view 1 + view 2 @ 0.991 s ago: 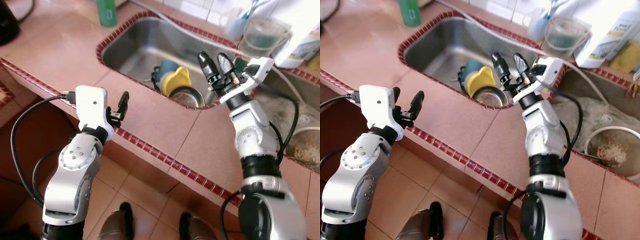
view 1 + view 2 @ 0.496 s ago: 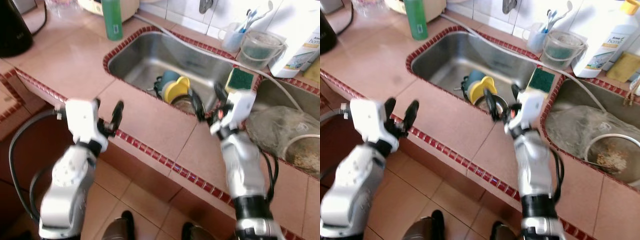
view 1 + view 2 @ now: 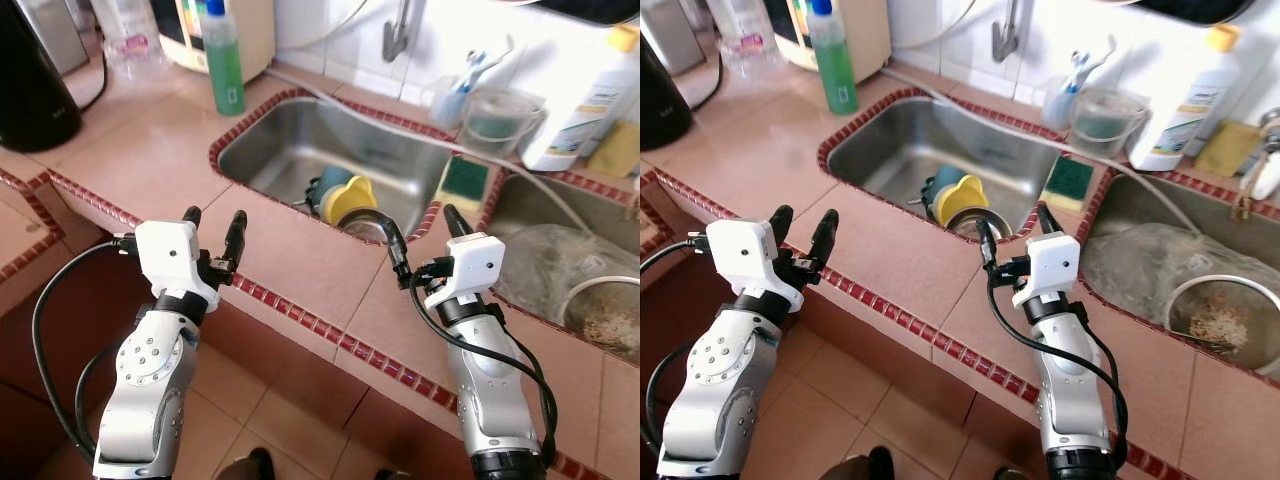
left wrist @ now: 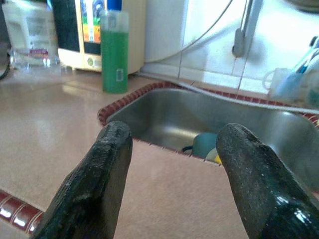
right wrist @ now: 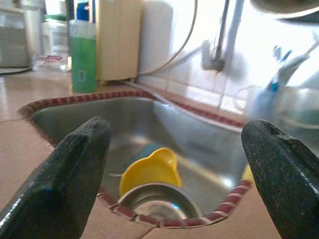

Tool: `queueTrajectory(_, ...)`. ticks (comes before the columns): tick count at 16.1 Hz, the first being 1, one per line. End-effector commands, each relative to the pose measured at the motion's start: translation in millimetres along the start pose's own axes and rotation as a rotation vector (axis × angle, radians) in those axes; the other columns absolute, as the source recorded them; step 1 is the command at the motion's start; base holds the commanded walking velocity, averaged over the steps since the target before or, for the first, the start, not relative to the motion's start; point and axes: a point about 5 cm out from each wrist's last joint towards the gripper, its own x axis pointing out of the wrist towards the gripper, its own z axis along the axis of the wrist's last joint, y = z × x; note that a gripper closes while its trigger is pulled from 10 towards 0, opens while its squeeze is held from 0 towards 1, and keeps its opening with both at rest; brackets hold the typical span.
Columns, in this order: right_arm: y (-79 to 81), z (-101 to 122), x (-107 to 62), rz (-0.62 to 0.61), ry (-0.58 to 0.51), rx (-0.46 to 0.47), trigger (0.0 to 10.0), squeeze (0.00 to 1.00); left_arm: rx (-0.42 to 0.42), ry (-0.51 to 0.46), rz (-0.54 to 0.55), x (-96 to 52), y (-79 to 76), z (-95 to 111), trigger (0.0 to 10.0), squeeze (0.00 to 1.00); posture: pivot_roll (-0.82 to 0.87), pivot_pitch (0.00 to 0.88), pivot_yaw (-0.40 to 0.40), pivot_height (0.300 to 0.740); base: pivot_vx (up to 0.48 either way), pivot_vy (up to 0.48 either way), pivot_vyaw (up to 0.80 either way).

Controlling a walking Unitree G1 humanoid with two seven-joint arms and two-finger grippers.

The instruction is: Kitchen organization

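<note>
A steel sink (image 3: 322,140) is sunk into the tiled counter. In it lie a yellow cup (image 3: 348,197), a teal cup (image 3: 335,181) and a steel bowl (image 3: 368,226). My right gripper (image 3: 418,225) hovers open over the counter just in front of the sink's near right corner, with nothing between its fingers. In its wrist view the yellow cup (image 5: 149,172) and the bowl (image 5: 160,201) lie ahead between the fingers (image 5: 75,169). My left gripper (image 3: 214,217) stands open and empty above the counter's front edge, left of the sink.
A green soap bottle (image 3: 222,62) stands behind the sink's left corner and a black kettle (image 3: 30,85) at far left. A green sponge (image 3: 463,180) lies on the divider. The right basin (image 3: 560,240) holds a strainer (image 3: 605,315). A white bottle (image 3: 585,95) stands by the wall.
The view has risen and pulled back. My right gripper has drawn back from over the sink's right corner to the counter in front of it. The left gripper has stayed put.
</note>
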Motion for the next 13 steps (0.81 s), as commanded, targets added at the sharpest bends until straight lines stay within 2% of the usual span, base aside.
queueTrajectory(1, 2.4, 3, -3.5, -0.020, -0.005, -0.035, 10.0, 1.00, -0.025, 0.032, -0.022, -1.4, -4.5, -7, 10.0, 0.00, -0.14, 0.088, 0.011, 0.740, 0.000, 0.000, 0.00)
queueTrajectory(2, 4.2, 2, -6.2, -0.021, 0.015, -0.020, 10.0, 1.00, -0.066, 0.038, -0.034, -0.6, -7.5, -9, 10.0, 0.00, -0.14, 0.085, 0.010, 0.740, 0.000, 0.000, 0.00)
queueTrajectory(4, 5.5, 1, -10.9, -0.034, 0.040, -0.056, 10.0, 1.00, -0.038, 0.036, -0.028, -1.1, -8.5, -13, 10.0, 0.00, -0.15, 0.080, 0.014, 0.740, 0.000, 0.000, 0.00)
queueTrajectory(8, 2.0, -3, -23.8, -0.061, 0.075, -0.042, 10.0, 1.00, -0.017, 0.031, -0.066, -4.2, -15.9, -17, 10.0, 0.00, -0.17, 0.060, 0.022, 0.740, 0.000, 0.000, 0.00)
queueTrajectory(11, 1.5, -6, -27.6, -0.064, 0.109, -0.036, 10.0, 1.00, 0.004, 0.051, -0.076, -4.0, -15.2, -20, 10.0, 0.00, -0.17, 0.051, 0.026, 0.740, 0.000, 0.000, 0.00)
queueTrajectory(12, 2.3, -8, -27.6, -0.064, 0.115, -0.041, 10.0, 0.00, 0.003, 0.060, -0.078, -4.2, -14.7, -21, 10.0, 0.00, -0.16, 0.047, 0.026, 0.740, 0.000, 0.000, 0.00)
queueTrajectory(13, 3.0, -8, -27.3, -0.061, 0.118, -0.047, 10.0, 0.00, 0.006, 0.067, -0.082, -4.7, -14.7, -23, 10.0, 0.00, -0.16, 0.046, 0.024, 0.740, 0.000, 0.000, 0.00)
